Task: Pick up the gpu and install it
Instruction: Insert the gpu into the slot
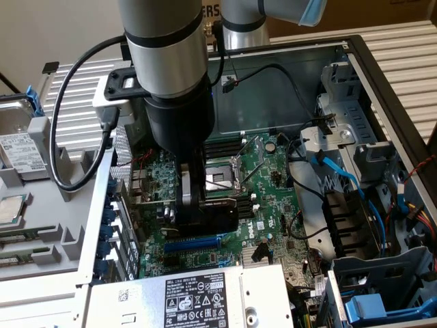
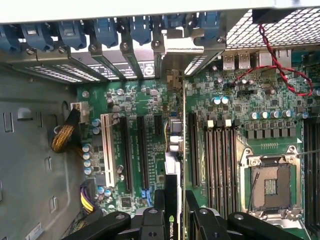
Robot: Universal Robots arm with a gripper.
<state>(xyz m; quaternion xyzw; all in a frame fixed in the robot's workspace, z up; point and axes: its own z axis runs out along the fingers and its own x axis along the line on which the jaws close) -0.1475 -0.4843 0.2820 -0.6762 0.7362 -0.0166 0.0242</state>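
Closest to the wrist lens: black gripper (image 2: 175,202), fingers (image 2: 158,206) clamped on either face of the gpu (image 2: 173,167). Held on edge, thin profile upward, green logo on the top rim between the fingers. Long axis laid parallel to the expansion slots (image 2: 132,150), far end aimed at the rear wall of the case and its row of blue slot latches (image 2: 107,31). Down low over the green motherboard (image 2: 235,100), in the lane between the black slots and the memory sockets (image 2: 220,160); cannot tell whether seated in a connector or just above one. From the exterior view, gripper (image 1: 194,208) upright under the grey arm, black cooler shroud of the gpu (image 1: 222,215) jutting toward the exterior view's right, just beside a blue slot (image 1: 194,240).

Crowded all round. Empty CPU socket (image 2: 270,186) with bare metal frame and lever just beside the memory sockets. Twisted red-and-black wire (image 2: 280,75) looped over the board near the rear ports. Yellow-sleeved cable bundle (image 2: 62,137) at the board's edge, against grey sheet metal. In the exterior view, labelled power supply (image 1: 198,297) at the near edge, blue data cables (image 1: 345,181) draped by the drive cage on the exterior view's right, thick black cable (image 1: 75,147) sagging from the wrist, hard drive (image 1: 17,147) outside the case on the exterior view's left.

Hard, angular stuff mostly: matte black plastic, perforated steel grille, glossy green laminate studded with round silver capacitors (image 2: 220,100).
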